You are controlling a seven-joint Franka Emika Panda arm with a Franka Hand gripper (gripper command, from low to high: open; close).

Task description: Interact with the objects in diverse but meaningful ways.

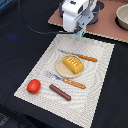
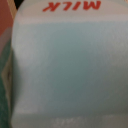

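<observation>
A red tomato (image 1: 33,86) and brown sausage (image 1: 60,92) lie nearest on the woven placemat (image 1: 100,85); beyond, yellow ridged bread (image 1: 73,63) on a round tan plate (image 1: 59,67). Farthest, the tool (image 1: 78,34) meets the white-and-teal milk carton (image 2: 70,65); grip unclear.

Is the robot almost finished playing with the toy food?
Hard to say. The bread sits on the plate, which may be done. The gripper is at the mat's far edge, and the wrist view is filled by the milk carton, so that may be in hand. The tomato and sausage lie waiting.
</observation>
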